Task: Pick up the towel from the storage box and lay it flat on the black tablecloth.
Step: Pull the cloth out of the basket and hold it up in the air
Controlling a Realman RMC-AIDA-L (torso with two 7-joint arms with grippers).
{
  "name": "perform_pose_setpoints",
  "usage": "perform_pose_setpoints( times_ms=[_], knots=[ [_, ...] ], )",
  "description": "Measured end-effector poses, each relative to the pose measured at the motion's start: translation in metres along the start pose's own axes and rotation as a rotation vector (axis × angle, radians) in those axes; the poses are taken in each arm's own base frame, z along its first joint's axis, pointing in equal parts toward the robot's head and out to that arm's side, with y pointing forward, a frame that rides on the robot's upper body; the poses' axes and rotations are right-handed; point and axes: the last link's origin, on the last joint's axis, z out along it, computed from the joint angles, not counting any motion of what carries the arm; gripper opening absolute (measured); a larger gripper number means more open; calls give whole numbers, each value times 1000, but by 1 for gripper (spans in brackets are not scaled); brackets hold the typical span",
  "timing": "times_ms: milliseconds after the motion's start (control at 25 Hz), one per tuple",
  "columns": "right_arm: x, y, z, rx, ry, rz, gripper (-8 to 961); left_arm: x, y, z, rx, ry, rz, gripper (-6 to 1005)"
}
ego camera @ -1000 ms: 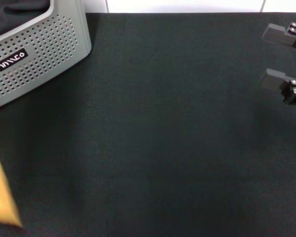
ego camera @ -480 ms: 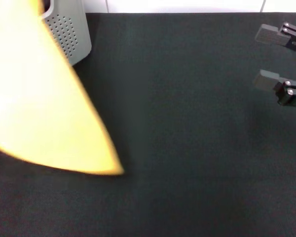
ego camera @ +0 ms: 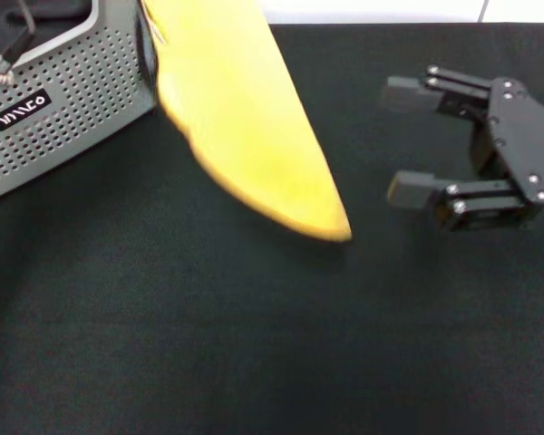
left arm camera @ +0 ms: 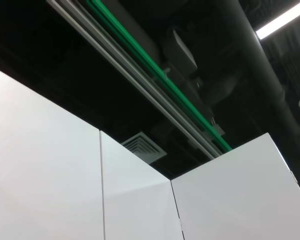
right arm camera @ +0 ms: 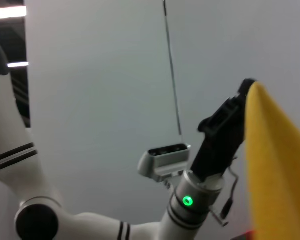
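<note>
The towel [ego camera: 249, 127], yellow face showing, is seen hanging in the air at the upper centre of the head view, beside the storage box [ego camera: 68, 109] in the upper left corner. In the right wrist view it is gripped at its top edge by the left gripper [right arm camera: 245, 97]. The right gripper [ego camera: 406, 140] is held with fingers spread above the black tablecloth [ego camera: 254, 344], right of the towel.

You see the towel [ego camera: 245, 118] as soft yellow cloth, the black tablecloth [ego camera: 254, 344] matt and felt-like, the storage box [ego camera: 72, 118] smooth perforated grey plastic.
</note>
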Motion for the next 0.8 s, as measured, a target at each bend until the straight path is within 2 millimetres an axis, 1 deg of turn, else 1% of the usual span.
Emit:
perform_pose_setpoints(
  times_ms=[120, 320, 440, 600, 800],
  knots=[
    [1, 0, 2, -7, 6, -2, 860, 2, -2, 1, 15, 22, 0, 4],
    [3, 2, 0, -3, 4, -3, 859, 7, -8, -5, 100, 96, -1, 4],
    [5, 3, 1, -8, 6, 8, 859, 6, -7, -3, 124, 130, 10, 4],
    [11, 3, 12, -49, 19, 38, 859, 6, -6, 2, 125, 156, 28, 4],
    [20, 11, 28, -143, 60, 57, 859, 6, -8, 9, 128, 179, 29, 4]
  ],
)
